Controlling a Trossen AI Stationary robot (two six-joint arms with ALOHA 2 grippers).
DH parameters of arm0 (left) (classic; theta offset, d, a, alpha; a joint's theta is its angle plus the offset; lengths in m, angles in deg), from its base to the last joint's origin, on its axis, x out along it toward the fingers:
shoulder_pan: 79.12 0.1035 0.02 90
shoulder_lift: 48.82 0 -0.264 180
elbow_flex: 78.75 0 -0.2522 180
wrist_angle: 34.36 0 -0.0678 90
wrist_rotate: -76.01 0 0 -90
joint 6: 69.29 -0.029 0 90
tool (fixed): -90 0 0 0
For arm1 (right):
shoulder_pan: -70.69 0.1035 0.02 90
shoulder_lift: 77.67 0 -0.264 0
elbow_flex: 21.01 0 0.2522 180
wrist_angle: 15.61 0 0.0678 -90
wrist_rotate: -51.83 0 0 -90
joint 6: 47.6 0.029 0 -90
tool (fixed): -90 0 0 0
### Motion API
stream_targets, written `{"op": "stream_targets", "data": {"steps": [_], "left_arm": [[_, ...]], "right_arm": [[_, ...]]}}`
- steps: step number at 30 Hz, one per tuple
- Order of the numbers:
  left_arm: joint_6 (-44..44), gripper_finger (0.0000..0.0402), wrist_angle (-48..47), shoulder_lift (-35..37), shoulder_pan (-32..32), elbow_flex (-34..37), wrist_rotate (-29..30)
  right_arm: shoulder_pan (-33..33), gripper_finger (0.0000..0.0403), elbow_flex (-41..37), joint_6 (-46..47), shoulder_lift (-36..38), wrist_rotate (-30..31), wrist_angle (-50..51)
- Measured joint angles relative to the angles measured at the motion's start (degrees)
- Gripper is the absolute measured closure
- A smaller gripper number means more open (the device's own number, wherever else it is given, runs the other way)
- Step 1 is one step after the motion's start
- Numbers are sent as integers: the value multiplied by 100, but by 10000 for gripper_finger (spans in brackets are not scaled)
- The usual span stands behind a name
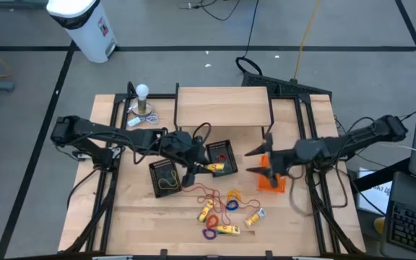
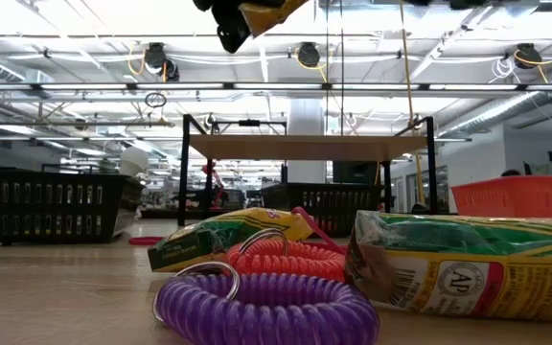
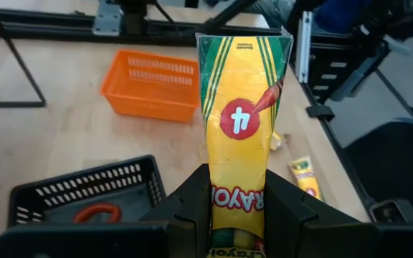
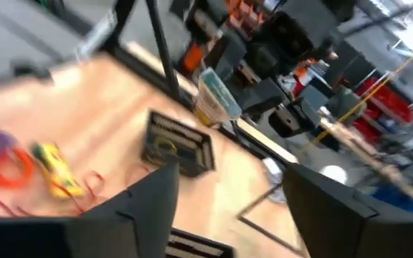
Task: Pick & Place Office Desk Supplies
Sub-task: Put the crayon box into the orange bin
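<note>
While the left gripper (image 3: 239, 215) clamps a yellow crayon pack (image 3: 240, 125) between its fingers, it hangs above the table near the two black baskets (image 1: 222, 154), with the pack sticking out past the fingertips. Over the orange basket (image 1: 271, 180) on the right, the right gripper (image 4: 228, 208) stands with its fingers spread wide and nothing between them. Loose supplies lie on the wooden table (image 1: 136, 217) in front of the baskets: more crayon packs (image 1: 229, 230), a purple coil loop (image 2: 266, 309), a red coil loop (image 2: 290, 257) and a thin red elastic (image 1: 206, 192). One black basket (image 1: 166, 175) holds a yellow loop (image 1: 167, 180).
</note>
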Motion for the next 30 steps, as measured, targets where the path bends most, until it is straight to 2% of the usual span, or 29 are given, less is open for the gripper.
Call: {"op": "stream_targets", "data": {"steps": [5,9,18,27,30], "left_arm": [[-6,309,-269,0,-6,0,-19],[-40,309,-502,0,19,0,-17],[-24,309,-625,-23,7,0,-17],[-4,309,-631,-52,-52,0,-32],[-20,309,-433,-52,-58,0,-56]], "right_arm": [[288,126,702,-802,-905,507,123],[360,120,1063,-1255,-1453,514,148],[237,120,1621,-1555,-2432,501,352],[58,119,1703,-1733,-2647,458,-67],[36,120,1701,-1785,-2649,253,-251]]}}
